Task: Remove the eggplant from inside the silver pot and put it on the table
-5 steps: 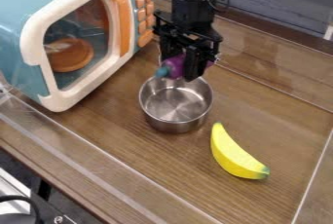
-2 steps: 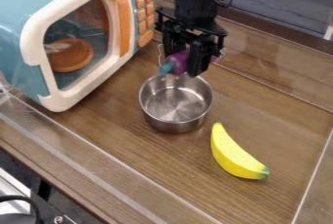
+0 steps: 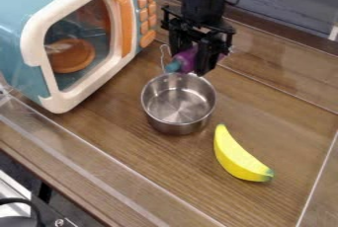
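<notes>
Camera view, single frame: the gripper [image 3: 189, 61] points straight down with its black fingers clamped on the eggplant [image 3: 181, 64], which hangs clear of the silver pot [image 3: 179, 104], just above the rim on the pot's far side. A purple patch of the eggplant shows between and to the left of the fingers; its teal-green stem cap sticks out to the left.

Handling, as a judgement: the eggplant appears to be a hollow plastic toy, so light and fairly stiff, not fragile. Its glossy, rounded skin is likely slippery, so a hold across the thick mid-body is safer than one near the tapered end, where it could squirt out.

Materials and shapes:
- Silver pot: polished metal, round, low straight wall, empty interior, thin wire handle at the near-left of the gripper.
- Table [image 3: 284, 83]: brown wood-grain surface, clear plastic rim.
- Toy microwave [image 3: 66, 38]: teal and cream body with orange trim, left of the gripper.
- Banana [image 3: 239, 155]: smooth yellow plastic, curved, below and right of the gripper, beside the pot
</notes>
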